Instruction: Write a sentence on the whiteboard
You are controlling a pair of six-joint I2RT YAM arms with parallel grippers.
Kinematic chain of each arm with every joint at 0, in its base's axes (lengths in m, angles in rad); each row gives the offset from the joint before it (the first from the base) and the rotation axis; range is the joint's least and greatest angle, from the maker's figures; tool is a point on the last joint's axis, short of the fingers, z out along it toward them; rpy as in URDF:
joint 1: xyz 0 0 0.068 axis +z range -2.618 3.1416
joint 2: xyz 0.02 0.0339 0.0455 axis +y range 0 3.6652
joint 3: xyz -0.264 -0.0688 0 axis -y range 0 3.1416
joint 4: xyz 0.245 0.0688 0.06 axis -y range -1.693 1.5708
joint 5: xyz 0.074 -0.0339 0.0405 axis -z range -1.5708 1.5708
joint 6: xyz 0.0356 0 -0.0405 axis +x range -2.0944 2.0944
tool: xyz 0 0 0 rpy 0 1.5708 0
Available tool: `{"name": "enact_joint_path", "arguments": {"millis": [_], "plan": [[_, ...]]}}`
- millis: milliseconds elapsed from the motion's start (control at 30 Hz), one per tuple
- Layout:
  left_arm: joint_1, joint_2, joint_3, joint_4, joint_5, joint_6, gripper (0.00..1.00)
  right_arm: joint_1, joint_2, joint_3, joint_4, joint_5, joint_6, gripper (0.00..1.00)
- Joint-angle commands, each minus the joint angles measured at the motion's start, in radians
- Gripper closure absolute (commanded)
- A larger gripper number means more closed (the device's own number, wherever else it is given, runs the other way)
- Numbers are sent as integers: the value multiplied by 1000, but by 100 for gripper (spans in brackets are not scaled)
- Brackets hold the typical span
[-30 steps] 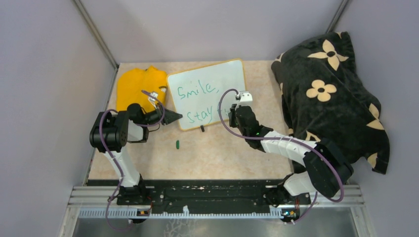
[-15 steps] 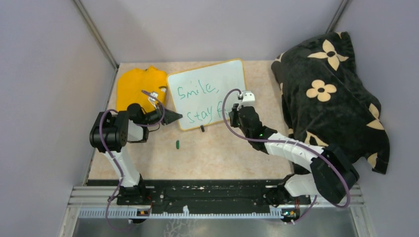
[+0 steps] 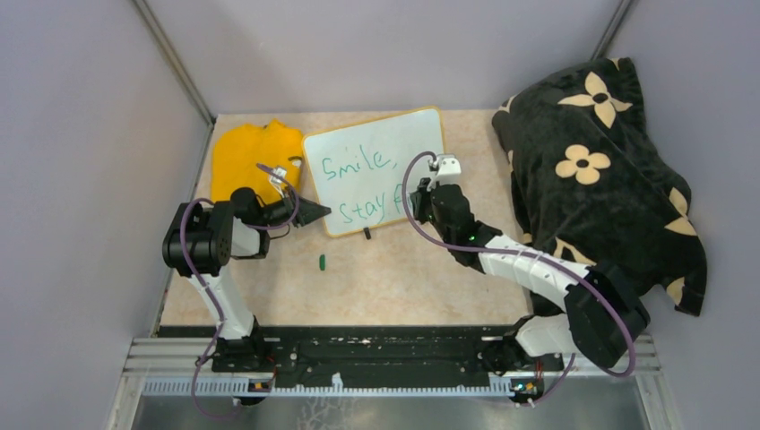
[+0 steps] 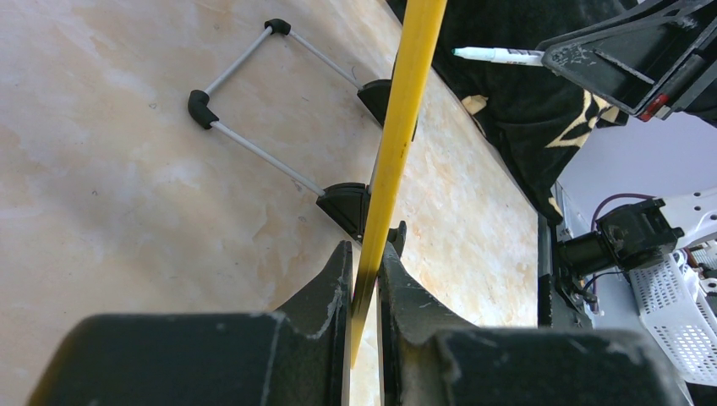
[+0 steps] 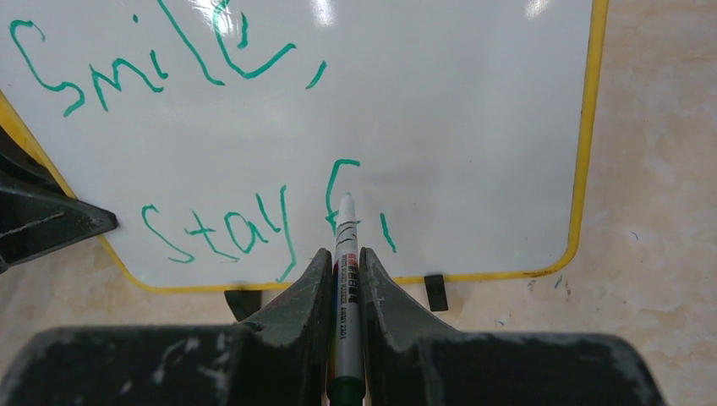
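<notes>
Above: the whiteboard (image 3: 375, 170) sat far-middle on the table (image 3: 394, 278), likely light, stiff, slippery-faced. Left wrist: the left gripper (image 4: 365, 254) pinched its frame's near-left corner, the sensible hold. Right wrist: the right gripper (image 5: 344, 258) clamped the marker (image 5: 346, 228) beside the sentence (image 5: 286, 227)

Yellow cloth (image 3: 251, 154) folded at far-left corner of beige table (image 3: 403, 282); black blanket with cream flowers (image 3: 599, 170) heaped at right; small green cap (image 3: 322, 262) lying left of table middle

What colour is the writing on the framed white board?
Green; the handwritten marker words on the glossy white framed board show best in the right wrist view.
</notes>
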Motion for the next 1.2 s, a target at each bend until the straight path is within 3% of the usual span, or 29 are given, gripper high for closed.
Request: {"name": "enact_joint_path", "arguments": {"millis": [0,800,1167], "plan": [[-3,27,9,-55,-28,14,100,-13,24,55,36,17,-14,100],[-3,27,9,-58,-29,14,100,-45,90,53,53,21,-13,100],[-3,28,10,-59,-30,14,100,-44,24,29,44,19,-4,100]]}}
